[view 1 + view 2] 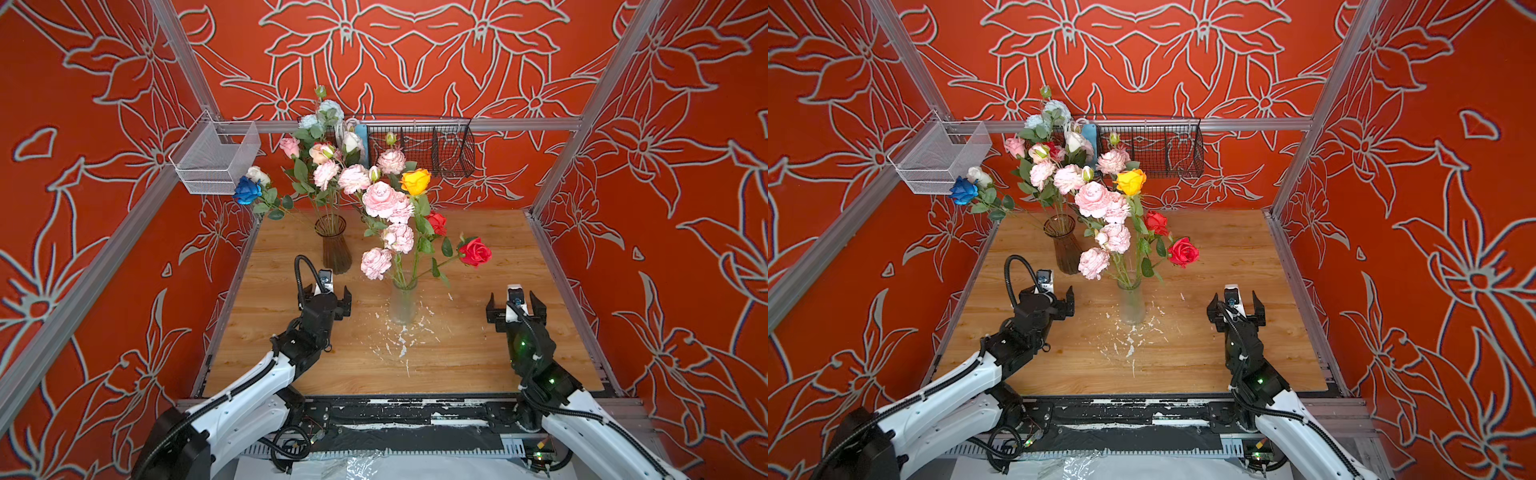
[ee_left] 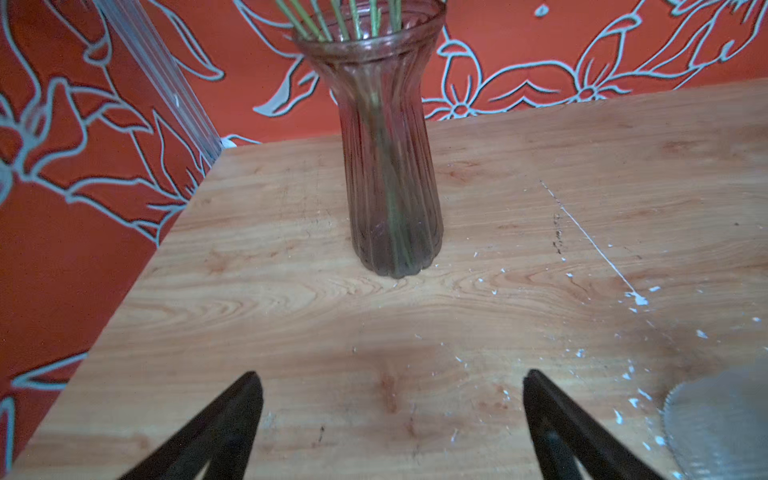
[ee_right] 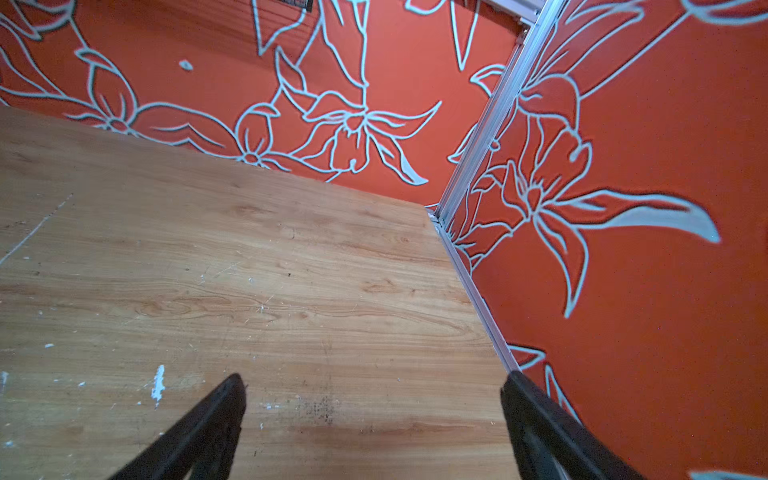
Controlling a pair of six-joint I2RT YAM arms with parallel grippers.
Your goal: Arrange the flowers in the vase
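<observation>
No stem is held at this moment. In both top views the left gripper (image 1: 326, 293) is seen low at the centre-left of the table (image 1: 478, 345), and the right gripper (image 1: 514, 298) at the centre-right. The jaws of each are spread wide, and in both wrist views only bare wood shows between them.

The flowers (image 1: 380, 199) are all stood in vases. One bunch is in the ribbed brown vase (image 1: 332, 245), above and just right of the left gripper in the frame. The other is in the clear vase (image 1: 403, 303) at the middle. A blue rose (image 1: 247, 190) leans far out of the brown vase toward the upper left. No flower is seen lying on the table.

The step in hand is judged to be a rest between transfers, or the very start or end. Which vase is the target cannot be told. If the clear vase is to be filled, a single stem above the brown rim would need to be pinched by the left gripper. It would then be drawn straight up and lowered into an already crowded, narrow mouth, without either vase being tipped.
</observation>
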